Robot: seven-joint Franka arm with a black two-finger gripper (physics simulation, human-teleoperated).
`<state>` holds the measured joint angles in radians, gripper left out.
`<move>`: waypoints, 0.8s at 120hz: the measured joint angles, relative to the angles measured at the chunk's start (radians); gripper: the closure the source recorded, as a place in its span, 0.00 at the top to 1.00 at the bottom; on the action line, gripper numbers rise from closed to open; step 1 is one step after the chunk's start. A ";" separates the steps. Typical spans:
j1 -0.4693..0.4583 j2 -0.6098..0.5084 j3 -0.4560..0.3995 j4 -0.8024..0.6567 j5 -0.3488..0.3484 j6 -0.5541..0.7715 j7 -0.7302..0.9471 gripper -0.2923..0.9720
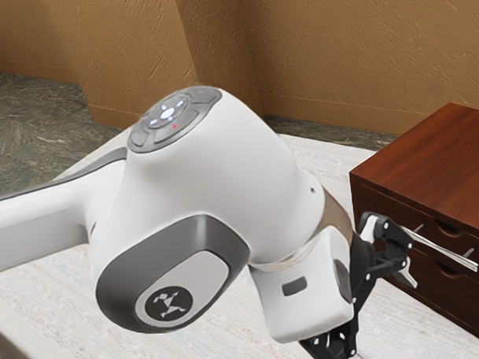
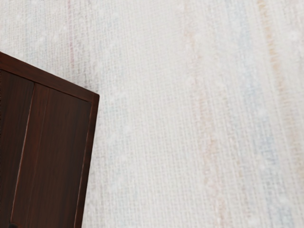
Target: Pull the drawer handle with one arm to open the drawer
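Observation:
A dark red-brown wooden cabinet (image 1: 436,165) stands at the exterior view's right, with two drawer fronts stacked on its near face. A thin silver bar handle (image 1: 446,249) stands off the drawer front (image 1: 464,290) on short posts, and both fronts look flush with the cabinet. My black gripper (image 1: 391,251) sits just to the left of the handle's near end. It is open, and its light-tipped fingers (image 1: 374,224) hold nothing. In the wrist view a corner of the cabinet (image 2: 47,161) lies beside and below my hand.
My own white arm (image 1: 210,228) bulks large in the foreground and hides much of the pale woven surface (image 1: 39,312). That surface (image 2: 199,114) spreads wide beside the cabinet. Brown walls (image 1: 337,50) and a dark floor (image 1: 33,116) lie behind.

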<state>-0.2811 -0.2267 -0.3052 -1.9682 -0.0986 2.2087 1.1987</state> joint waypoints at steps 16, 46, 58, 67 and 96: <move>0.000 0.002 -0.008 -0.006 0.001 0.015 -0.028 0.77; 0.000 0.015 -0.014 -0.023 0.002 0.030 -0.070 0.77; 0.000 0.016 -0.013 -0.025 0.003 0.037 -0.083 0.77; 0.012 0.017 -0.013 -0.023 0.022 0.051 -0.090 0.77; 0.022 0.085 -0.013 0.020 0.068 0.099 -0.106 0.77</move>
<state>-0.2593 -0.1422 -0.3178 -1.9483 -0.0309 2.3082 1.0924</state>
